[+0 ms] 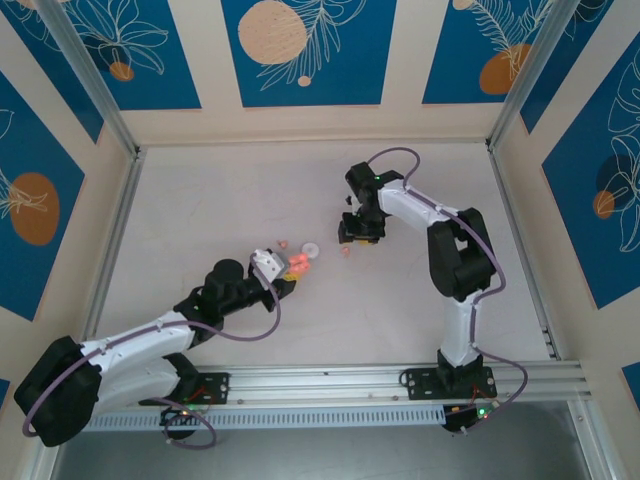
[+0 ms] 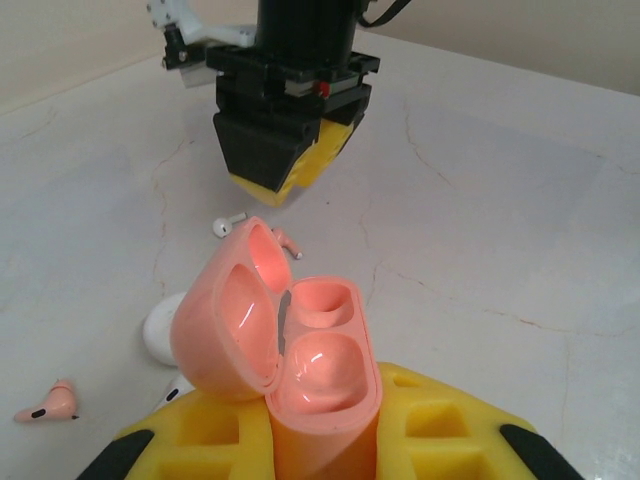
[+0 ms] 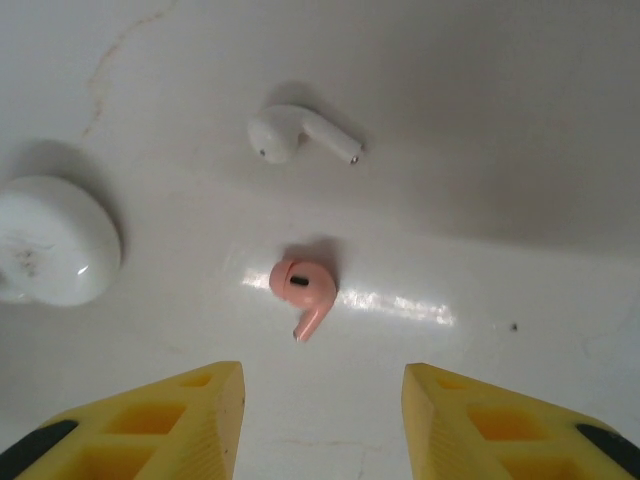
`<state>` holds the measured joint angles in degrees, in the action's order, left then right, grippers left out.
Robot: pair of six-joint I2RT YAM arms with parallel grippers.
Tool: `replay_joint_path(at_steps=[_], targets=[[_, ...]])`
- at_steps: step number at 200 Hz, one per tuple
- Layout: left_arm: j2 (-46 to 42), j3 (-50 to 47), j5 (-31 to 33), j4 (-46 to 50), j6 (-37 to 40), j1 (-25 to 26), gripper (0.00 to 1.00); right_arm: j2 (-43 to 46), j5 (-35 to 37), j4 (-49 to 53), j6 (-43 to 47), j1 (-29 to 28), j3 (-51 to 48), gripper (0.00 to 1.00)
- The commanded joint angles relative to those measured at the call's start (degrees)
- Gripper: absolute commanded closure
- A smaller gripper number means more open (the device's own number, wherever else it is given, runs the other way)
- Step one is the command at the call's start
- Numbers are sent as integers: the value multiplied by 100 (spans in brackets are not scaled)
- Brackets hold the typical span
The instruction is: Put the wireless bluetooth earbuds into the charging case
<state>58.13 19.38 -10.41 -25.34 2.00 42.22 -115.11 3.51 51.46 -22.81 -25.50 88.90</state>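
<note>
Pink case (image 2: 322,385), lid open, clamped in L jaws; R jaws part-open, empty, over pink bud (image 3: 305,285), white bud (image 3: 285,130) beside.

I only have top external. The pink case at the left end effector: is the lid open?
Observer: Yes. Left wrist shows the charging case clamped in the left end effector, lid hinged back, both wells empty.
Operator: And the other arm, holding anything?
Observer: No. Right wrist shows the right end effector open, with a pink earbud lying on the table just ahead of the gap, untouched.
Operator: Anything close to that one?
Observer: A white earbud lies beyond it, apart from it.
</note>
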Motion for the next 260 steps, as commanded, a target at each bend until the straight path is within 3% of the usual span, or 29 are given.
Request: replay_joint_path(at_steps=[1,208,260], targets=[[-100,-22,74,46,72,-48,84,-212,-85,243,-93,-43,288,55],[-109,-13,114,31,83,-91,84,-1198,455,718,48,-350,997,61],[-91,5,92,48,107,-111,84,-1216,467,576,66,-368,965,68]])
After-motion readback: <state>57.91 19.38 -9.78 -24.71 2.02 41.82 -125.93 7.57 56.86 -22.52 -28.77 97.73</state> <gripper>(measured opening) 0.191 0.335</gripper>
